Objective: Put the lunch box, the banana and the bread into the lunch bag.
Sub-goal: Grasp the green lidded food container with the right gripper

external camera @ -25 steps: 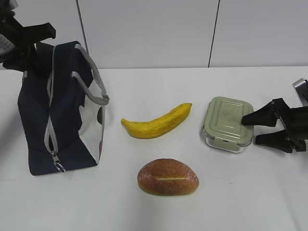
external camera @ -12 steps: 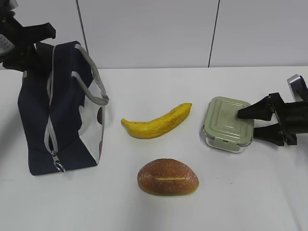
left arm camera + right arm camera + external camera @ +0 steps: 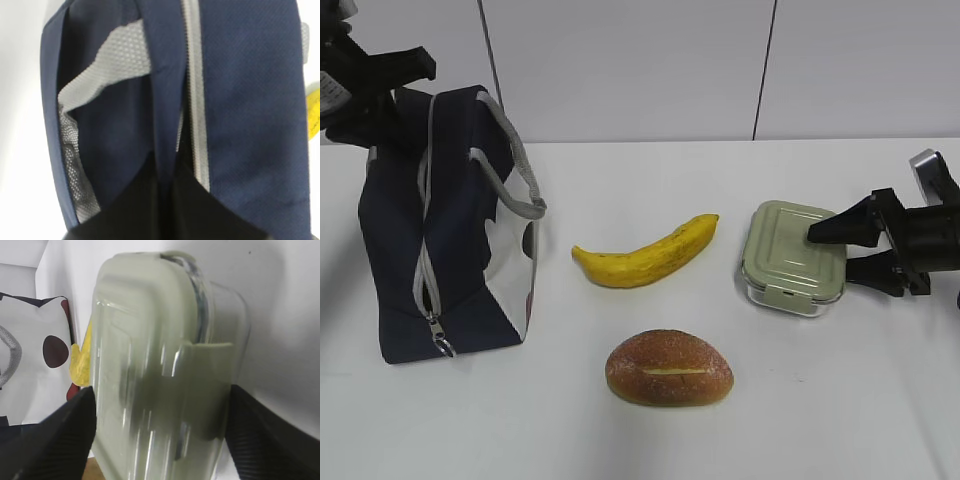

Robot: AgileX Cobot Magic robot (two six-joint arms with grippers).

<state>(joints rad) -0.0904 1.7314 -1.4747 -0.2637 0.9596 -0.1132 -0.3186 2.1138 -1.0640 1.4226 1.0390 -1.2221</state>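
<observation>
Scene: white counter [image 3: 740,440] carrying four task items, with the lunch box [image 3: 792,256] as the reference point.
Lunch box: sage-green lid, clear glass body, flat on the counter near its right side.
Right gripper [image 3: 852,248]: fingers spread wide, one on each side of the box's right end; contact cannot be told, nothing is lifted.
Banana [image 3: 645,255]: left of the box, apart from it.
Bread [image 3: 669,368]: left of the box and nearer the camera.
Lunch bag [image 3: 440,230]: far left of the box, upright, zipper parted along its top.
Left gripper [image 3: 370,80]: fingers clenched at the bag's upper edge, apparently pinching the fabric.
Risk: smooth glass could slip or tilt from a grip taken only at one end; a loosened bag edge could let the opening sag shut.
Room: open counter in front of and behind the box; the banana lies across the straight path to the bag, so a lifted carry looks safer.
</observation>
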